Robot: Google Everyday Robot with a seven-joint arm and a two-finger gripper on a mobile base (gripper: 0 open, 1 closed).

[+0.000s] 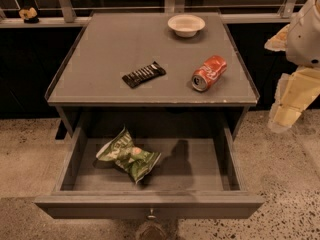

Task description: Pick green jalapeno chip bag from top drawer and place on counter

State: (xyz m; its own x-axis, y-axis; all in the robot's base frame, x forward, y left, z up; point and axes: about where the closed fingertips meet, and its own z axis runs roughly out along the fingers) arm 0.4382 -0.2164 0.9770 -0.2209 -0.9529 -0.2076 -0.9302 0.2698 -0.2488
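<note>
The gripper (286, 115) hangs at the 3 o'clock edge of the view, a pale blocky shape below the robot's white arm housing. It sits out past the right side of the counter (110, 44) and above the speckled floor (285, 184). It is open, and it holds nothing that shows. It is well apart from everything in the drawer.

Towards 8 o'clock from the gripper, the top drawer (200, 171) stands pulled out from under the counter, with its flat front panel nearest the camera and a small round metal knob (150, 214) at the panel's middle. The green jalapeno chip bag (129, 156) lies crumpled on the drawer floor in the left half, at about 9 o'clock from the drawer's centre, and its narrow end points towards 5 o'clock. A dark shadow falls on the bare floor just right of it.

On the counter, a red soda can (209, 73) lies on its side at 4 o'clock from the centre. A flat black candy bar wrapper (144, 74) lies near 6 o'clock, and a white bowl (186, 25) stands upright at 1 o'clock near the back edge.
</note>
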